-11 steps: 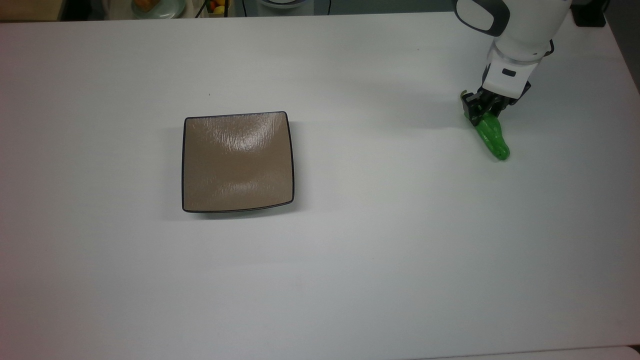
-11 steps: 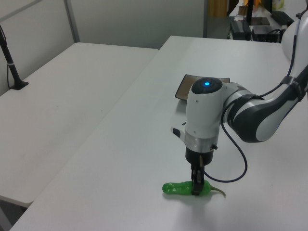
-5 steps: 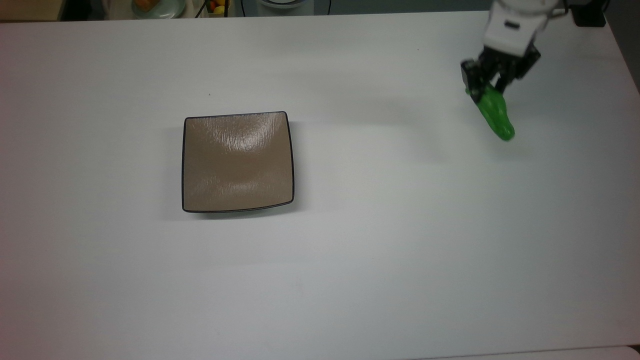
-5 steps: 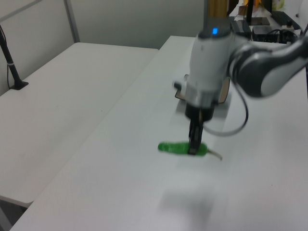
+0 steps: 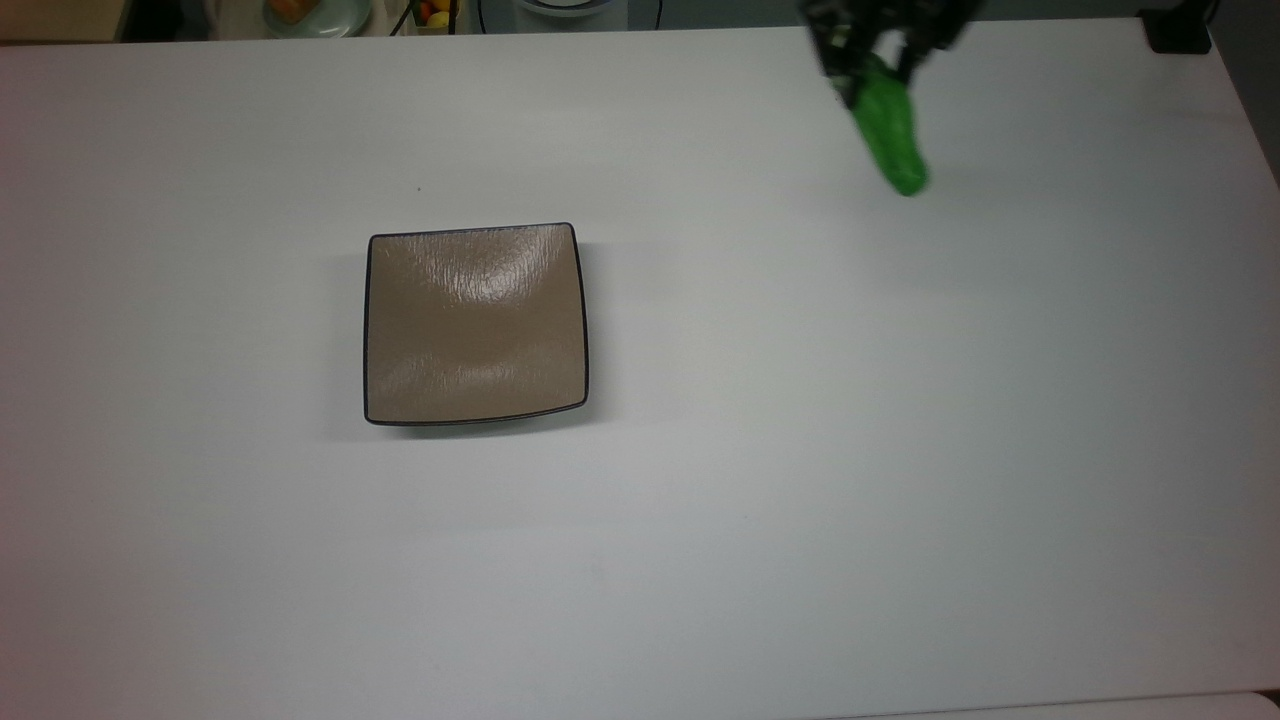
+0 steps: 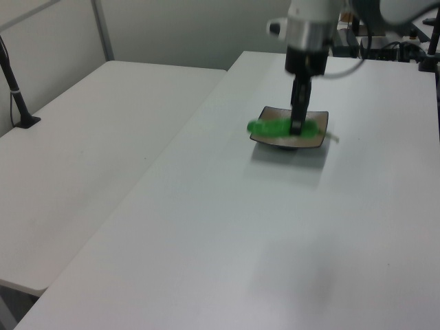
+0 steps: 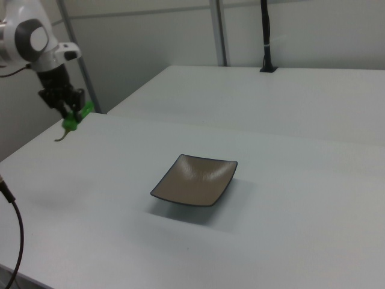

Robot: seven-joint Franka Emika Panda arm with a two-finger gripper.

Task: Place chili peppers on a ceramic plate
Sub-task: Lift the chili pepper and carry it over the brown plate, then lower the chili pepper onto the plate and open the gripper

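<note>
1 pepper (image 5: 890, 125) lifted higher in claw (image 5: 870, 60), nearer plate (image 5: 475, 325).

in the upper left of the frame, the white arm (image 7: 30, 37) reaches down from the left edge, and its dark gripper (image 7: 67, 108) is closed around a bright green chili pepper (image 7: 77, 117). the pepper hangs in the air above the white table (image 7: 289, 241), its thin stem (image 7: 62, 135) curling down and to the left. the square tan-brown ceramic plate (image 7: 195, 179) sits bare near the middle of the frame, well apart from the pepper. a dark cable (image 7: 11, 217) runs along the lower left edge.
</note>
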